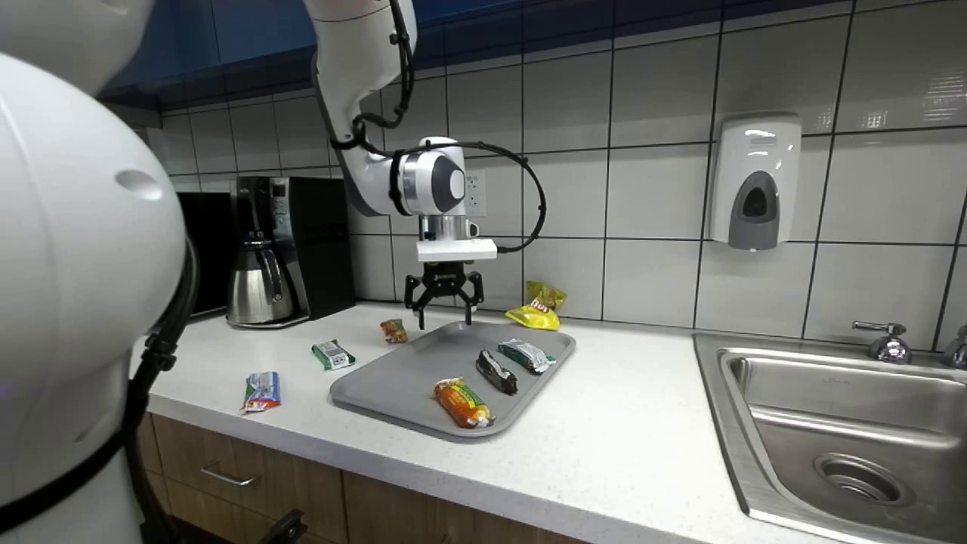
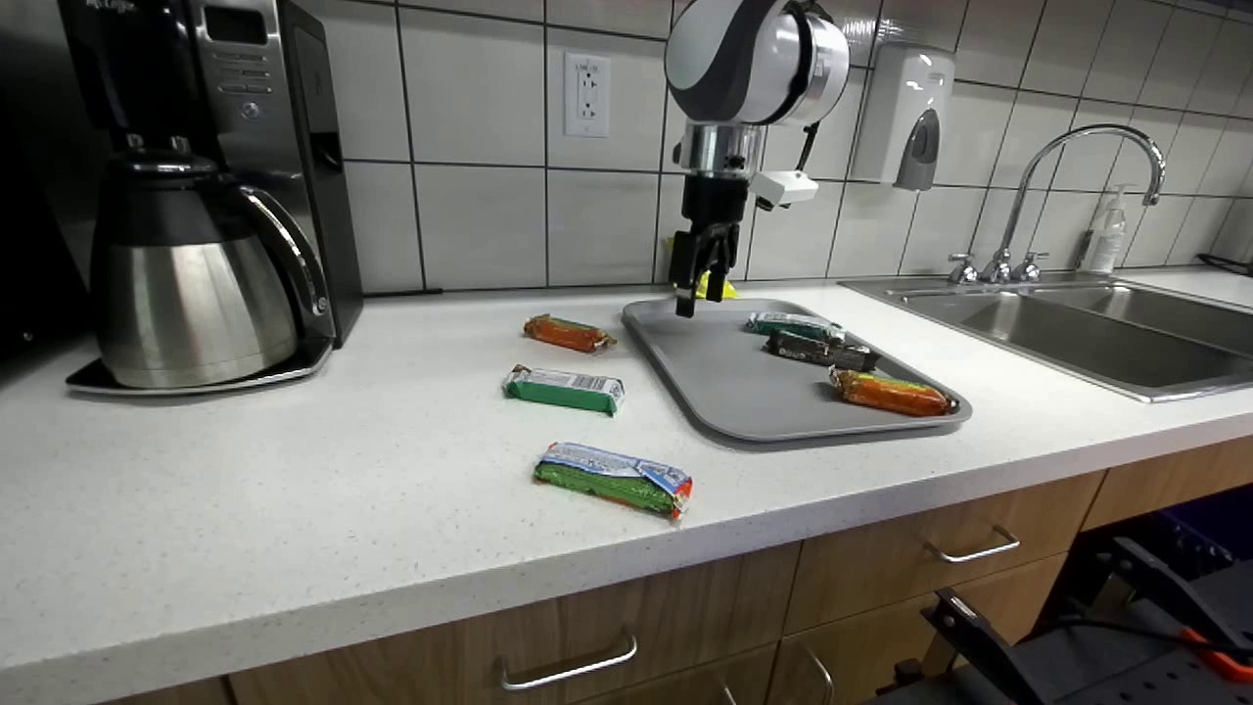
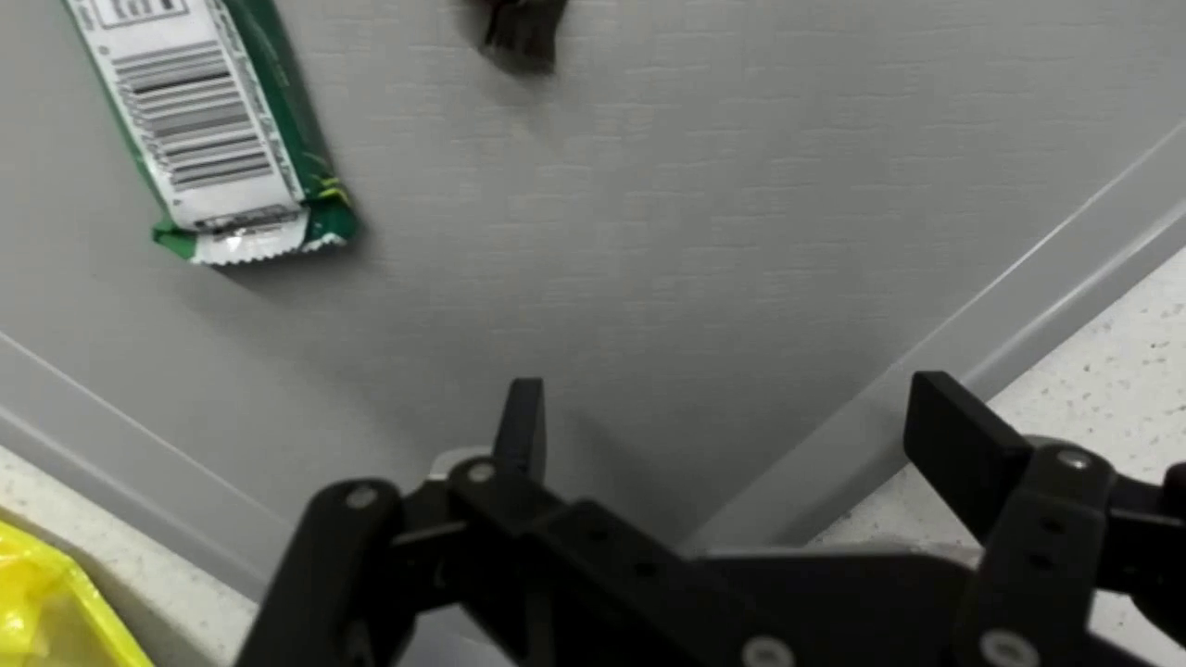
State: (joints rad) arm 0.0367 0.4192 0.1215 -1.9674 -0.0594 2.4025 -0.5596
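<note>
My gripper [image 1: 445, 323] is open and empty above the back corner of the grey tray [image 1: 408, 378]. In the wrist view the parted fingers [image 3: 729, 380] straddle the tray's rim, with nothing between them. On the tray lie a green-and-white wrapped bar [image 2: 795, 325], a dark wrapped bar [image 2: 820, 351] and an orange wrapped bar [image 2: 893, 392]. The green bar [image 3: 213, 130] and one end of the dark bar [image 3: 523, 32] show in the wrist view. Beside the tray on the counter lie an orange-brown bar [image 2: 568, 334], a green-and-white bar [image 2: 563, 389] and a blue-and-green bar [image 2: 614, 478].
A crumpled yellow bag [image 1: 538, 308] lies behind the tray against the tiled wall. A coffee maker [image 2: 196, 264] with a steel carafe stands at one end of the counter. A steel sink [image 1: 846, 423] is at the other end, below a wall soap dispenser [image 1: 758, 181].
</note>
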